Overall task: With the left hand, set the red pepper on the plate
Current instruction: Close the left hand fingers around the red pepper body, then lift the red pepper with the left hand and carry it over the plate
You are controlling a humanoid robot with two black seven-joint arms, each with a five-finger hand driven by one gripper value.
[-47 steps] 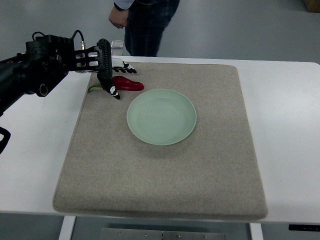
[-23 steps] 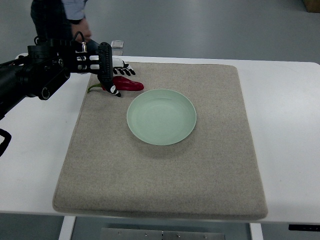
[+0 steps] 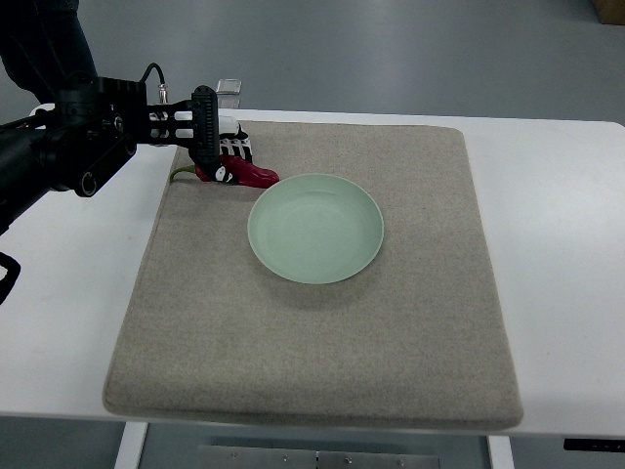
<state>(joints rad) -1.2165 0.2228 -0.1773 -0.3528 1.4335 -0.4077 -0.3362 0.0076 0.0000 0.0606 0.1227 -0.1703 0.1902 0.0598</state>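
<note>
A red pepper (image 3: pixel 256 175) with a green stem (image 3: pixel 182 174) lies on the grey mat (image 3: pixel 322 342), just left of the pale green plate (image 3: pixel 315 227). My left hand (image 3: pixel 227 159) comes in from the left and its black-and-white fingers are curled around the pepper's middle. The pepper's tip pokes out towards the plate rim. The plate is empty. My right hand is out of view.
The mat covers most of a white table (image 3: pixel 566 254). A small clear container (image 3: pixel 229 89) stands at the table's far edge behind my hand. A person's dark clothing (image 3: pixel 44 44) shows at the top left corner.
The fingers have closed around the pepper, which was lying flat under a more spread hand before. The person has walked from top centre to the top left.
</note>
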